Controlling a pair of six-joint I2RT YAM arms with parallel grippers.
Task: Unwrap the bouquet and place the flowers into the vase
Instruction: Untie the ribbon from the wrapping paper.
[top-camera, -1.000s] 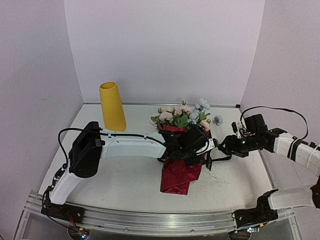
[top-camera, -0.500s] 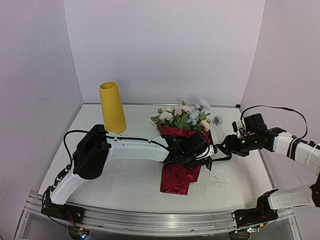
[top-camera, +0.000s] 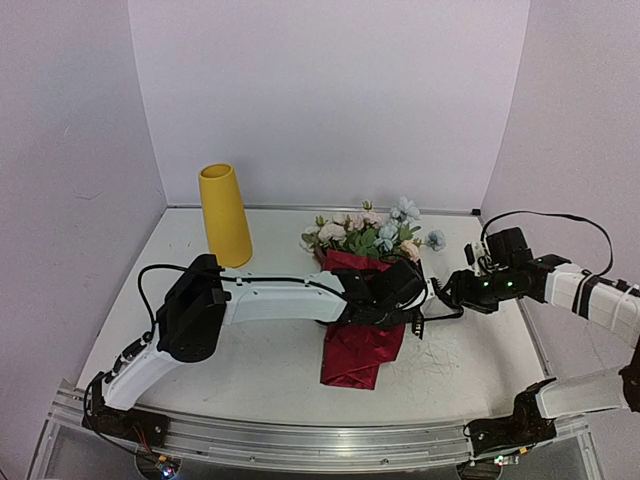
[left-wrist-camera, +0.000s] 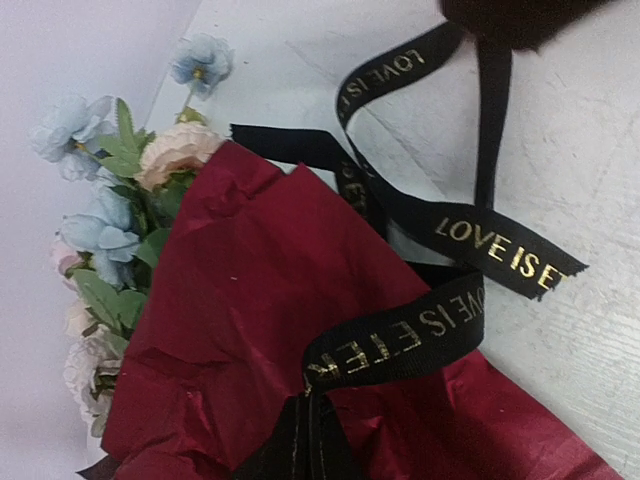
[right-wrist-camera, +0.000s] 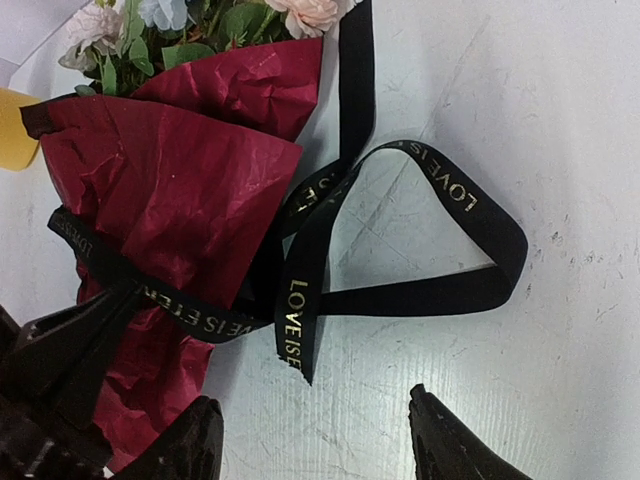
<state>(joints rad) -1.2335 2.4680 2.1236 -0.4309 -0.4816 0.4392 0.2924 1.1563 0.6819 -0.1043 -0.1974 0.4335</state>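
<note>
Now one bouquet (top-camera: 358, 352), one vase (top-camera: 225, 215); left tool (right-wrist-camera: 100, 315) clamps ribbon (left-wrist-camera: 395, 343), right tool (right-wrist-camera: 318, 445) apart

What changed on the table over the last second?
The left gripper slid to the right across the bouquet and closed, apparently pinching the black ribbon. The right gripper stayed open beside the ribbon's loop. The bouquet and the vase did not move.

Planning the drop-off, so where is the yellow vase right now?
In the top view the yellow vase stands upright at the back left of the table, left of the bouquet and apart from it.
</note>
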